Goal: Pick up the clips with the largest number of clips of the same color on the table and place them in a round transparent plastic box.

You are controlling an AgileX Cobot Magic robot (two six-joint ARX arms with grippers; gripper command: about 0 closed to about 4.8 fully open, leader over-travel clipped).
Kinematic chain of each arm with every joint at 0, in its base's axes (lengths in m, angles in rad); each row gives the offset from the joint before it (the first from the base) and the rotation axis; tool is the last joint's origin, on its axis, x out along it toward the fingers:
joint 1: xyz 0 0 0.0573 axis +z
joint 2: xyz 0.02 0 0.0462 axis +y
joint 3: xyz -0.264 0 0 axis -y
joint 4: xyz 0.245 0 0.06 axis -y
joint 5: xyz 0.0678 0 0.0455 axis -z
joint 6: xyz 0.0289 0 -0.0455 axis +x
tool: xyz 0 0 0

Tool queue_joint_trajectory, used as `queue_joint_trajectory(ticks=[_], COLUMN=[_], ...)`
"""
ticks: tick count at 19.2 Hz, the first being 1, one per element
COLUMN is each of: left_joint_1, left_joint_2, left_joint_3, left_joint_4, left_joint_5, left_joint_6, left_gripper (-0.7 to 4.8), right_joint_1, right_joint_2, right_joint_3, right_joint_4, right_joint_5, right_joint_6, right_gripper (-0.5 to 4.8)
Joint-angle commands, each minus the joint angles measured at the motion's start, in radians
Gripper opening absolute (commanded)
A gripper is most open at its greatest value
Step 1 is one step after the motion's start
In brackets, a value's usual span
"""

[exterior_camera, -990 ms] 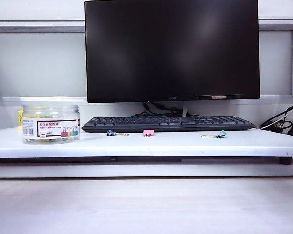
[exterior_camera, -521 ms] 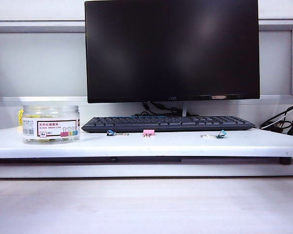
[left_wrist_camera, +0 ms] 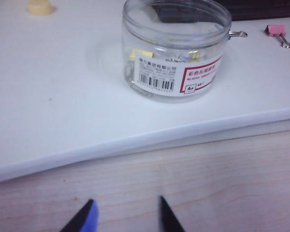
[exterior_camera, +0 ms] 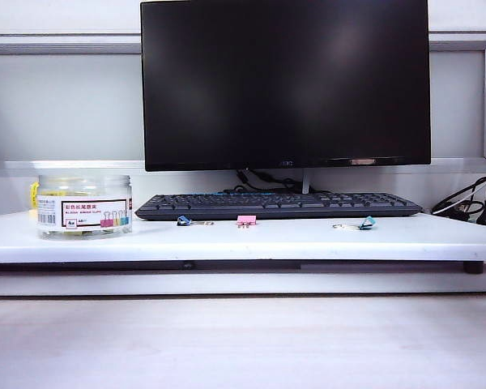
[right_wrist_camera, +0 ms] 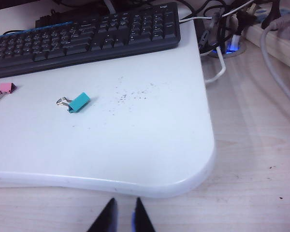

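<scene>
Yellow clips (left_wrist_camera: 141, 53) already lie inside the round transparent plastic box (left_wrist_camera: 176, 50) on the counter (left_wrist_camera: 63, 106), ahead of the half-open, empty left pincer (left_wrist_camera: 126, 217); right pincer (right_wrist_camera: 122, 215) narrow, empty

Yellow clips (left_wrist_camera: 137, 53) in clear box (left_wrist_camera: 176, 48); pink clip (right_wrist_camera: 6, 88), teal clip (right_wrist_camera: 79, 102).

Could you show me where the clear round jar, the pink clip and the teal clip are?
round transparent plastic box (left_wrist_camera: 176, 53): left wrist view, front wall above the label.
pink clip (exterior_camera: 246, 220): exterior view, its pink body.
teal clip (right_wrist_camera: 79, 102): right wrist view, its teal body.
</scene>
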Motion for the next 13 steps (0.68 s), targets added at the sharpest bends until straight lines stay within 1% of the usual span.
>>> queue_joint_trajectory(ticks=[1, 6, 9, 10, 11, 12, 13], left_joint_1=[-0.001, -0.001, 0.010, 0.025, 0.064, 0.092, 0.142], left_joint_2=[0.000, -0.004, -0.039, -0.045, -0.051, -0.057, -0.068], left_joint_3=[0.003, 0.003, 0.003, 0.003, 0.003, 0.003, 0.003], left_joint_4=[0.005, 0.005, 0.005, 0.004, 0.005, 0.003, 0.004], left_joint_5=[-0.001, -0.001, 0.002, 0.011, 0.028, 0.027, 0.027], left_joint_6=[-0.003, -0.003, -0.003, -0.003, -0.003, -0.003, -0.003], left_gripper=[1.70, 1.70, 1.70, 1.70, 1.70, 1.70, 1.70], right_joint_1=[0.000, 0.000, 0.000, 0.000, -0.001, -0.002, -0.008], right_joint_2=[0.000, 0.000, 0.000, 0.000, -0.011, -0.021, -0.045], right_joint_3=[-0.003, -0.003, -0.003, -0.003, -0.003, -0.003, -0.003], right_joint_4=[0.016, 0.016, 0.016, 0.016, 0.013, 0.014, 0.014], right_joint_5=[0.002, 0.002, 0.002, 0.002, 0.002, 0.003, -0.002], right_joint_6=[-0.003, -0.003, -0.003, -0.003, -0.003, -0.003, -0.003], right_gripper=[0.53, 0.53, 0.53, 0.53, 0.53, 0.53, 0.53])
